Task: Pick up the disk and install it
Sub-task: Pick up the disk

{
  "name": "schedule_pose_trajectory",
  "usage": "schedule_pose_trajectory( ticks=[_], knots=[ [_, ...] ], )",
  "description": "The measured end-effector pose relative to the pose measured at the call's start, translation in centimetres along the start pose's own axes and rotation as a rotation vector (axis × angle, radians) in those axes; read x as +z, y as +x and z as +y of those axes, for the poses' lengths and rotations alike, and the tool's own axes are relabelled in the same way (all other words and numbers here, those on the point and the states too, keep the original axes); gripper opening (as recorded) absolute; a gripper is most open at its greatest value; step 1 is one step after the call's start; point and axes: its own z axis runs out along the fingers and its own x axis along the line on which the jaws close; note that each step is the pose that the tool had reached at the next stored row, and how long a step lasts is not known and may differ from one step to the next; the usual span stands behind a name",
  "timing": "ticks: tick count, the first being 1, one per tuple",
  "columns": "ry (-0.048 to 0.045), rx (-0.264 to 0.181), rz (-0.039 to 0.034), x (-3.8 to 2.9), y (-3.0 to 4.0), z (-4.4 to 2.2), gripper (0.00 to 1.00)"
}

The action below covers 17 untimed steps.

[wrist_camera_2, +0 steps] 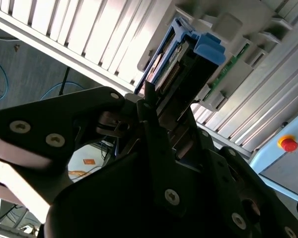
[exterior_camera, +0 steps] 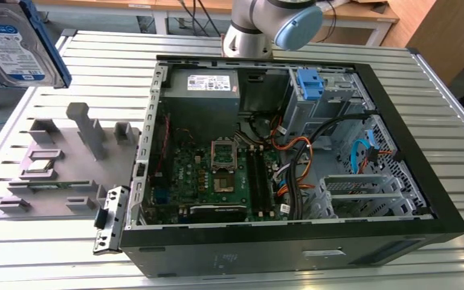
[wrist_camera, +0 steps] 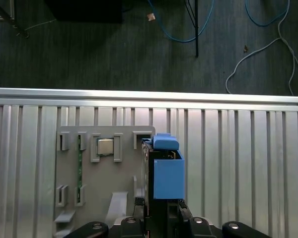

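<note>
The disk (exterior_camera: 19,45) is a silver hard drive with a white-and-blue label and blue rails. It hangs in the air at the exterior view's upper left, above the grey parts fixture (exterior_camera: 63,163). In the first wrist view the disk (wrist_camera: 168,176) appears edge-on, its blue bracket uppermost, over the fixture (wrist_camera: 104,173) and the slatted table. My gripper (wrist_camera: 161,210) is shut on its upper end. The second wrist view has the black fingers (wrist_camera_2: 146,106) clamped on the disk (wrist_camera_2: 186,59) from both sides.
The open computer case (exterior_camera: 425,181) lies on the table at the exterior view's right, with a motherboard (exterior_camera: 215,169), cables and a drive bay holding a blue bracket (exterior_camera: 309,84). The arm's base (exterior_camera: 264,24) stands behind the case. A red button (wrist_camera_2: 288,144) sits beyond the table.
</note>
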Motion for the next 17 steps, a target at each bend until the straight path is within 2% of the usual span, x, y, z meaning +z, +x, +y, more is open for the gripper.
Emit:
schedule_pose_trajectory(
  ticks=[17],
  knots=[
    [0.0000, 0.000, 0.0000, -1.95, -0.18, 0.08, 0.35]
  ],
)
